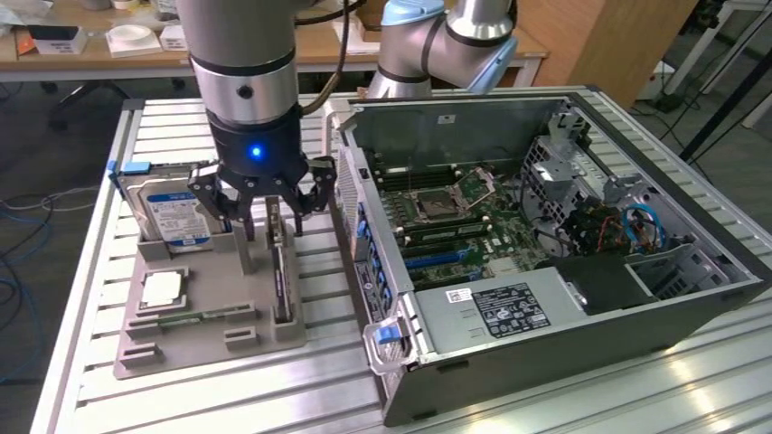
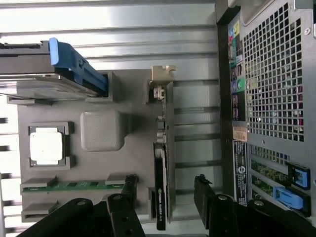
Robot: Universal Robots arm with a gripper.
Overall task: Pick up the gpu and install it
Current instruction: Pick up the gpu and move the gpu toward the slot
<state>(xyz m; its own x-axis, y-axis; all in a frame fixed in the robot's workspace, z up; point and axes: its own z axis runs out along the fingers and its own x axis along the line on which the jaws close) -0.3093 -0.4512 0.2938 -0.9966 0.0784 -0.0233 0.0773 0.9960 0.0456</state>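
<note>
The gpu [image 2: 163,163], a thin card, stands on edge in a grey holder [image 1: 205,298] on the table [image 1: 325,380], beside the open computer case [image 1: 543,271]. It is likely light, stiff and fragile, best pinched across its flat faces. The hand [image 1: 268,212] hangs just above it, jaws apart.

exterior: high, angled down, wide over table [image 1: 217,398] and case [image 1: 543,362] | wrist: close, straight down on tray [image 2: 133,153] | shared: tray, case
</note>
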